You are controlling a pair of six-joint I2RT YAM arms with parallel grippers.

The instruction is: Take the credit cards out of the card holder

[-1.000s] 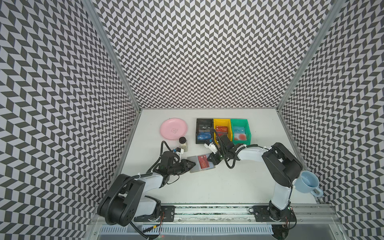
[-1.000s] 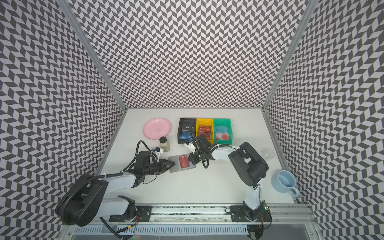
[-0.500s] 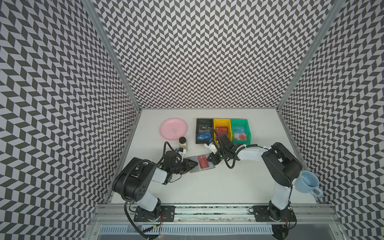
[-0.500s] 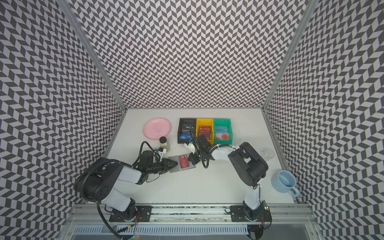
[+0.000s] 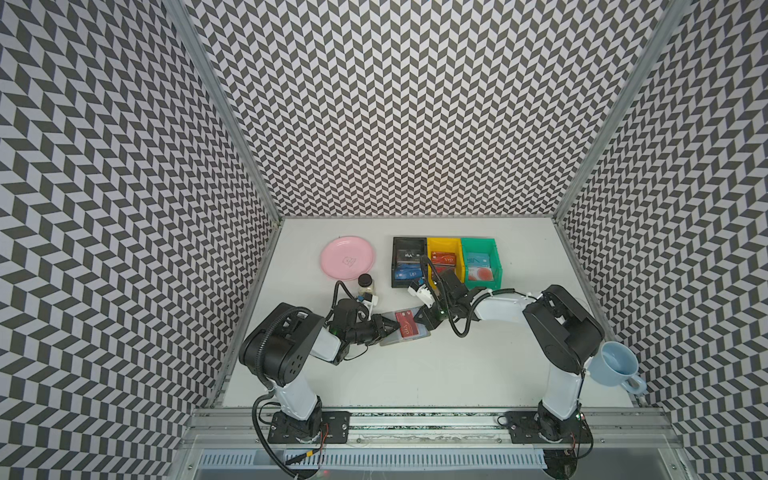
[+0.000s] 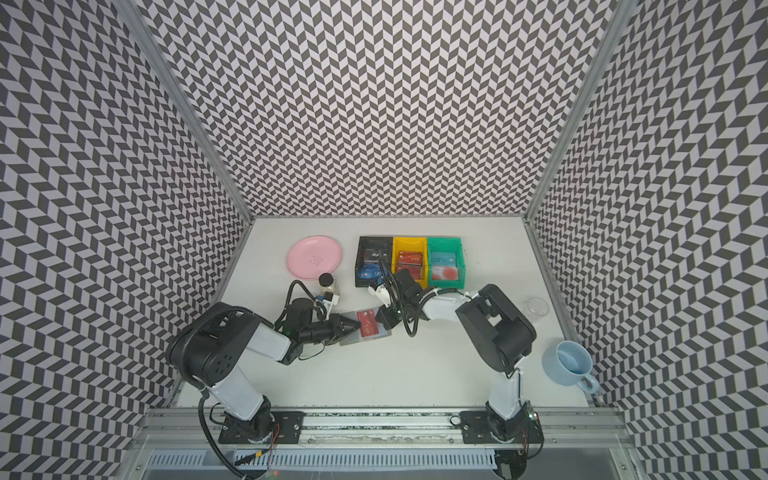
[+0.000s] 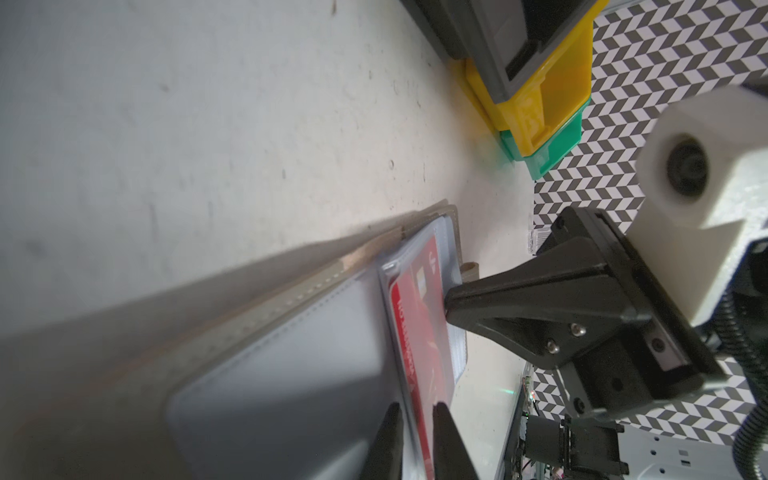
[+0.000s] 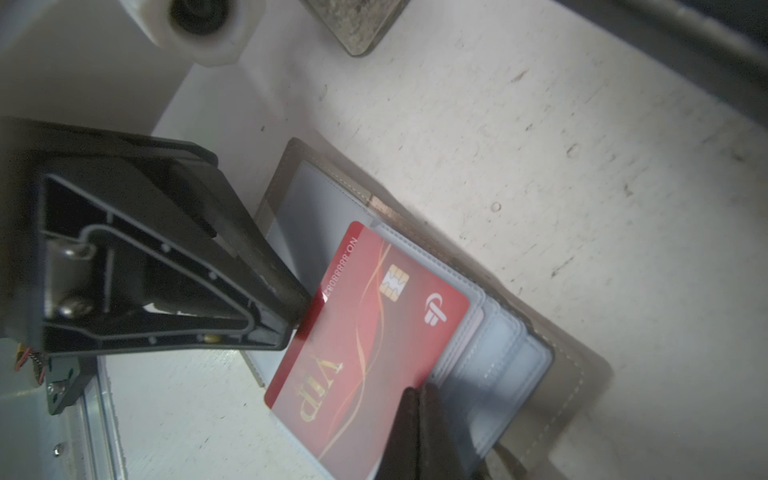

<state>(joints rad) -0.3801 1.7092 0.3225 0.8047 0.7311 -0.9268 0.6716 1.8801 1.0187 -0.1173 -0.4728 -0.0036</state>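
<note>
The grey card holder (image 5: 392, 340) lies open on the table, its clear sleeves up. A red credit card (image 5: 406, 325) marked "VIP" sticks partway out of a sleeve (image 8: 374, 324). My left gripper (image 5: 394, 327) comes in from the left. In the left wrist view its fingers (image 7: 390, 436) stand on either side of the red card's (image 7: 419, 324) edge, still a little open. My right gripper (image 5: 426, 322) is shut with nothing between its fingers. Its tip (image 8: 419, 390) presses down on the sleeves at the card's far end, against the holder (image 8: 573, 374).
Behind the holder stand a black bin (image 5: 409, 262), a yellow bin (image 5: 444, 249) and a green bin (image 5: 480, 249), each with cards inside. A pink plate (image 5: 348, 257) and a small black-capped jar (image 5: 365, 284) are at the left. A blue mug (image 5: 615, 370) sits at the right.
My left arm has lowered its elbow and pushed its gripper slightly right onto the card's edge, and its jaws have narrowed. The right gripper has stayed put on the holder.
</note>
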